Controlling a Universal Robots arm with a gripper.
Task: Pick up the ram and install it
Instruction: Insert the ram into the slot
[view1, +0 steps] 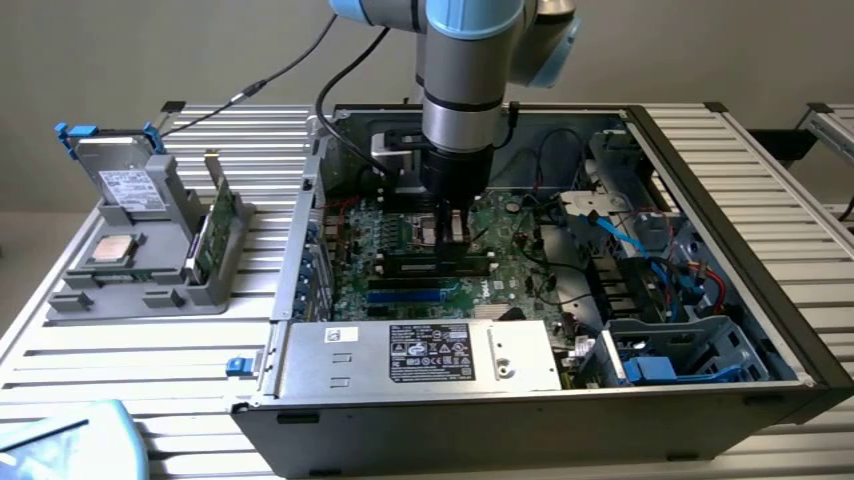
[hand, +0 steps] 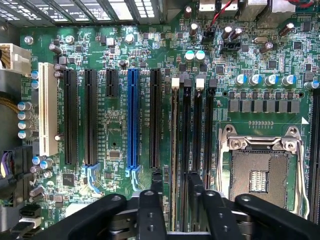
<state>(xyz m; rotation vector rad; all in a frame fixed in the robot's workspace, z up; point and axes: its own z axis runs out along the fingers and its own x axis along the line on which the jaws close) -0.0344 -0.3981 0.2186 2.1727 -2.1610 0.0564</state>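
Gripper (hand: 172, 200) directly above motherboard (hand: 120, 130) memory slots, fingers spread, gripping nothing. Ram (hand: 174, 150) sits in slot beside empty CPU socket (hand: 260, 172). Judgement: check both ends seated level.

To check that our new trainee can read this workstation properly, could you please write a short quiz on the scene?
1. True or false: the processor socket on the motherboard holds no chip.
2. Where is the gripper? A) above the grey holder beside the case; B) above the motherboard's memory slots; C) above the power supply.
3. In a word or two: what sits in the memory slot between the gripper's two fingers?

Key
1. True: the bare contacts of the socket show.
2. B.
3. The ram, a thin stick standing in the slot, with a finger on either side of it and the jaws open.
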